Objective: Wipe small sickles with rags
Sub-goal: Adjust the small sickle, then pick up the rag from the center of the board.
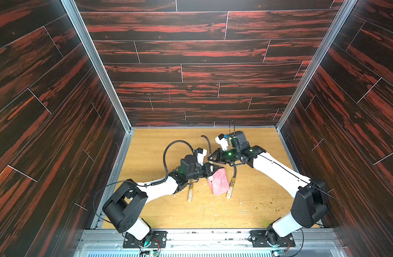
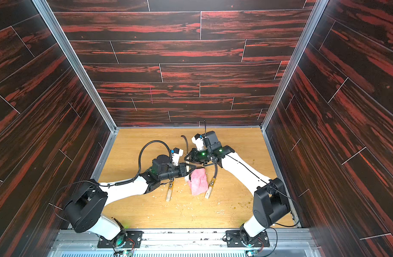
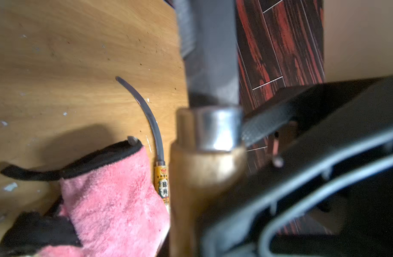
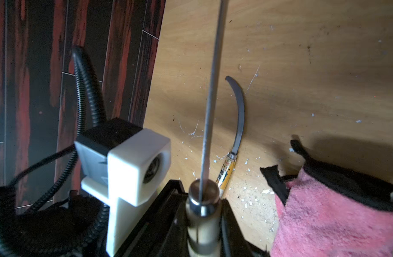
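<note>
My right gripper is shut on one small sickle's pale handle just below the metal ferrule. That sickle's dark blade points to the back wall. My left gripper is at the same handle, and the pink rag lies right beside that handle. Two labelled sickles lie on the table. One lies partly under my left arm. The other lies right of the rag.
The wooden table carries pale crumbs round the sickles and dark specks at the front right. Dark red panelled walls close in the left, right and back sides. In the right wrist view the left arm's white camera and ribbed cable sit close to the held blade.
</note>
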`<move>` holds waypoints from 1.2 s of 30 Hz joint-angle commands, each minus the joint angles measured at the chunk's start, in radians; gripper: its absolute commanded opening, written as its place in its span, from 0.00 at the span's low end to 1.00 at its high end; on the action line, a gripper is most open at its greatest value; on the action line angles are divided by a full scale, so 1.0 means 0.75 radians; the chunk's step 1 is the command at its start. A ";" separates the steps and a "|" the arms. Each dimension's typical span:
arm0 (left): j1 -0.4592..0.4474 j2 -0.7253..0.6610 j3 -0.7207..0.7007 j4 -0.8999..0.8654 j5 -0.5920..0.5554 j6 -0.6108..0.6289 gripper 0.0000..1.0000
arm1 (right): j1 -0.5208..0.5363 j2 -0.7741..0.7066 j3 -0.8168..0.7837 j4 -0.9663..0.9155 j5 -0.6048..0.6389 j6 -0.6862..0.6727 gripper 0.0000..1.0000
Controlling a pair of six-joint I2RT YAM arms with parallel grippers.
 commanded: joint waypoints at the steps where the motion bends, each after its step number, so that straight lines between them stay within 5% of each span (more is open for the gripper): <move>1: -0.025 -0.009 0.037 0.073 0.036 0.018 0.00 | 0.014 0.001 0.012 0.010 -0.002 -0.003 0.06; 9: -0.013 -0.113 -0.053 0.028 -0.016 0.050 0.00 | 0.013 -0.033 0.051 -0.168 0.215 -0.113 0.48; 14: 0.021 -0.191 -0.115 -0.093 -0.076 0.094 0.00 | 0.009 -0.087 0.067 -0.253 0.330 -0.175 0.58; 26: 0.076 -0.340 -0.176 -0.357 -0.243 0.184 0.00 | 0.010 -0.119 -0.042 -0.351 0.411 -0.215 0.63; 36: 0.128 -0.412 -0.208 -0.361 -0.177 0.209 0.00 | 0.076 0.065 -0.097 -0.473 0.509 -0.242 0.67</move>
